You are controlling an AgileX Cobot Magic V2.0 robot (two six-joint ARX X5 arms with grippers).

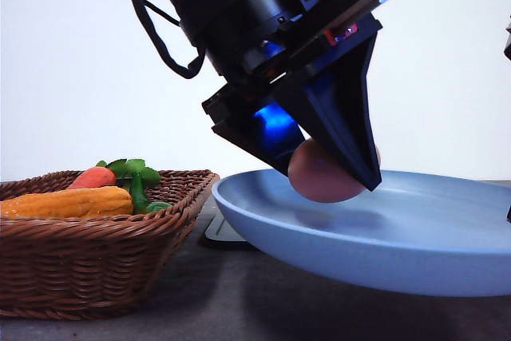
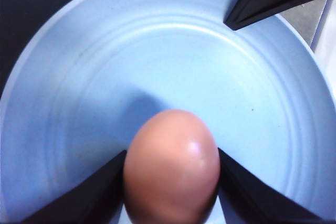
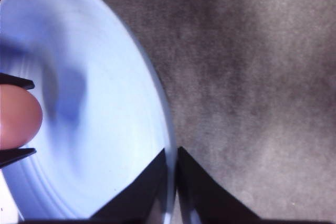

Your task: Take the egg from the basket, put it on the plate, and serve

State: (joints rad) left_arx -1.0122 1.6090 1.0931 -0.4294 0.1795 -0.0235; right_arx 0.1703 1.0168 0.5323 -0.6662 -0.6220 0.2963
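We see one egg squeezed in our left gripper over one plate; our right gripper pinches its rim.

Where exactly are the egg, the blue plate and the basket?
egg point(image 2: 172, 166): left wrist view, its middle.
plate point(image 1: 335, 247): front view, outer wall under the rim.
basket point(image 1: 72, 265): front view, woven front side.
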